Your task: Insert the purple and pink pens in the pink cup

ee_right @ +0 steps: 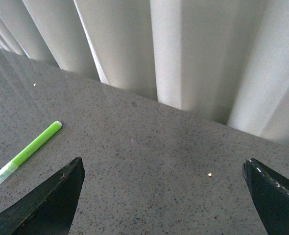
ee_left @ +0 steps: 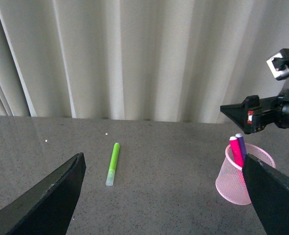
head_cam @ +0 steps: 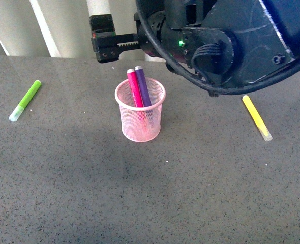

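The right gripper (head_cam: 103, 48) hangs raised with its jaws spread wide and nothing between them, just past the pink cup (head_cam: 140, 118) toward twelve o'clock. The left gripper (ee_left: 164, 196) is likewise wide open and empty, off at the cup's seven o'clock. Inside the cup the pink pen (head_cam: 135, 87) and purple pen (head_cam: 143, 85) stand side by side, leaning slightly. Both look delivered; the right arm is nearer, with nothing left to fetch.

Front view looks down on table (head_cam: 89, 193); both wrist views low, facing curtain (ee_left: 134, 58), sharing green marker (ee_right: 27, 152)
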